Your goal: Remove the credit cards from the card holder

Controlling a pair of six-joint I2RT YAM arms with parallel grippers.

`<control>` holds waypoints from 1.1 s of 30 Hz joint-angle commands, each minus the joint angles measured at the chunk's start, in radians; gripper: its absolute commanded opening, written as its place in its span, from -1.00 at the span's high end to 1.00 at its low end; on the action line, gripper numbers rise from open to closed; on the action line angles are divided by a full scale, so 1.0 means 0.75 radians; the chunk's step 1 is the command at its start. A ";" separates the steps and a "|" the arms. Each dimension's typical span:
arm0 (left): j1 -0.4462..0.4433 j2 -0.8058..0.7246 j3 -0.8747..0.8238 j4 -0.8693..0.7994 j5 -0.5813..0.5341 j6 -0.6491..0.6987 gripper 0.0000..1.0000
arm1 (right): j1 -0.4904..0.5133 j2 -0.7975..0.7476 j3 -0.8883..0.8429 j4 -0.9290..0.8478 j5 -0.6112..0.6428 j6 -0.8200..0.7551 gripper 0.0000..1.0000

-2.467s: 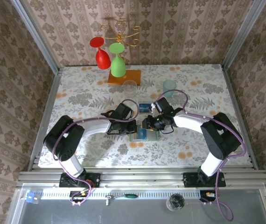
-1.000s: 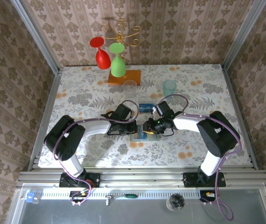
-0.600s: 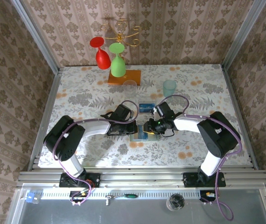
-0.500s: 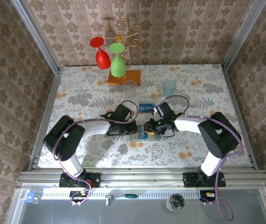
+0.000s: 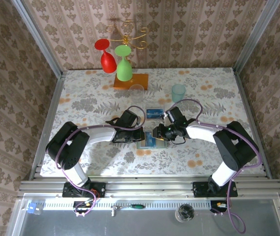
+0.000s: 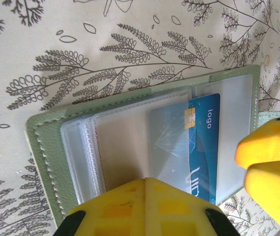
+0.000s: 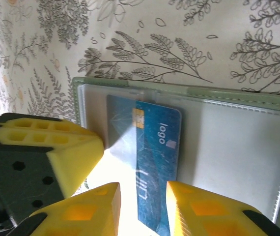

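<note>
Right tool [image 7: 143, 194] shifted over floral table [image 5: 204, 98].

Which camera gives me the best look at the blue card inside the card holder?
Right wrist: the blue card sits mid-frame, chip and print readable, one side under a glary clear sleeve. Left wrist shows it off to the right, partly behind sleeves. In top external it is a small blue patch between the arms.
</note>
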 commanded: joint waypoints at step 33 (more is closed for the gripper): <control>0.027 -0.006 -0.050 -0.043 0.026 0.019 1.00 | -0.004 0.121 -0.032 0.257 -0.194 0.142 0.66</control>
